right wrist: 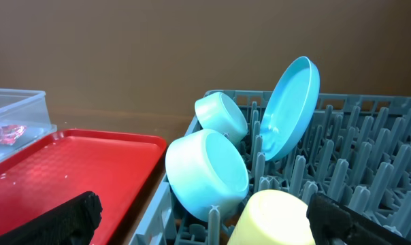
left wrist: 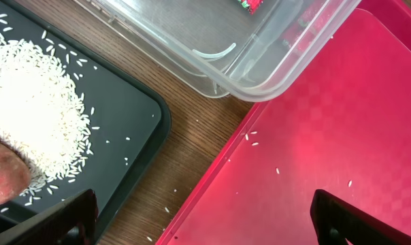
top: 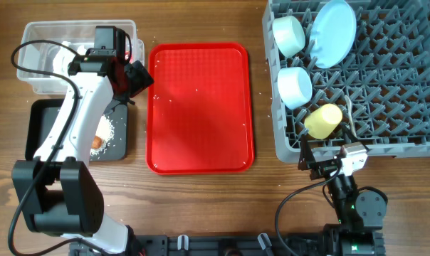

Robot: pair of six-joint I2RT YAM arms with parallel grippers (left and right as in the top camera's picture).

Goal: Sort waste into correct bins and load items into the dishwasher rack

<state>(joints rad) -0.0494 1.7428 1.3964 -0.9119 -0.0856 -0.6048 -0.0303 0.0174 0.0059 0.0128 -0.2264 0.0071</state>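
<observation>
My left gripper (top: 134, 77) (left wrist: 205, 228) is open and empty above the gap between the black tray (top: 44, 128) (left wrist: 124, 116) and the red tray. Loose rice (left wrist: 35, 116) (top: 107, 128) and a reddish-brown sweet potato (left wrist: 1, 178) (top: 96, 142) lie in the black tray. The clear tub (top: 37, 67) (left wrist: 260, 64) holds a red wrapper (left wrist: 250, 5). The grey rack (top: 393, 92) (right wrist: 369, 150) holds the blue plate (top: 333, 32) (right wrist: 290, 109), pale green bowl (top: 288, 34) (right wrist: 221, 116), light blue bowl (top: 295, 87) (right wrist: 205, 173) and yellow cup (top: 323, 121) (right wrist: 273, 218). My right gripper (top: 330, 165) (right wrist: 202, 228) is open and empty at the rack's front edge.
The large red tray (top: 201, 107) (left wrist: 328, 136) (right wrist: 69, 163) lies between the bins and the rack, with a few stray rice grains on it. More grains lie on the wooden table (left wrist: 192, 143) between the trays.
</observation>
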